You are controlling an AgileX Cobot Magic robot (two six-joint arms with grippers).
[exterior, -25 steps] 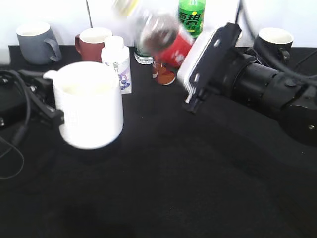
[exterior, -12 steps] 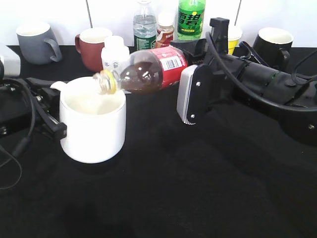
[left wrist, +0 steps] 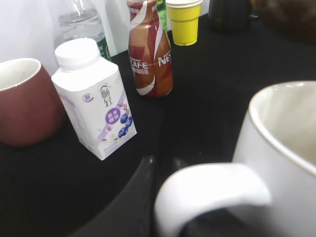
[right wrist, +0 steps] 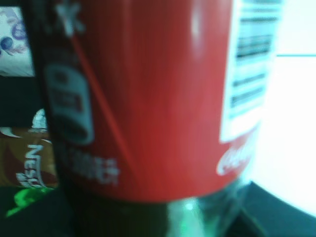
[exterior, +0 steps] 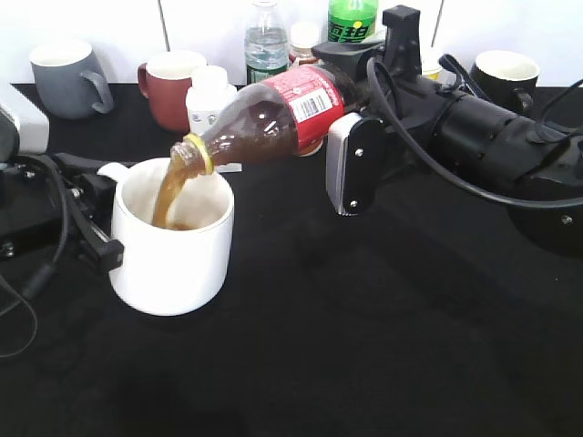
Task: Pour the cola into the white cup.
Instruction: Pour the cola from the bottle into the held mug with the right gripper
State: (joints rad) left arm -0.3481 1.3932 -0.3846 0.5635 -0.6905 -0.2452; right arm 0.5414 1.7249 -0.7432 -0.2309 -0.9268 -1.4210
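Observation:
The cola [exterior: 273, 114] is a clear bottle of dark liquid with a red label, lying tilted with its open neck over the white cup [exterior: 173, 264]. A brown stream runs from the neck into the cup, where a little liquid has pooled. My right gripper [exterior: 342, 86] is shut on the bottle's base end. The red label fills the right wrist view [right wrist: 148, 98], and the fingers are hidden there. My left gripper [exterior: 96, 232] is shut on the cup's loop handle [left wrist: 212, 190] from the left. The cup's rim shows in the left wrist view [left wrist: 286, 128].
Along the back stand a grey mug [exterior: 68, 77], a maroon mug [exterior: 168, 86], a white milk carton [exterior: 209, 91], a water bottle [exterior: 266, 41], a green soda bottle [exterior: 352, 18] and a black mug [exterior: 506, 77]. The Nescafe bottle [left wrist: 149, 49] and a yellow paper cup [left wrist: 183, 19] stand among them.
The bottle swung down from a blurred raised pose to the cup's rim, then tipped further, and cola now streams into the cup. The cup settled slightly lower.

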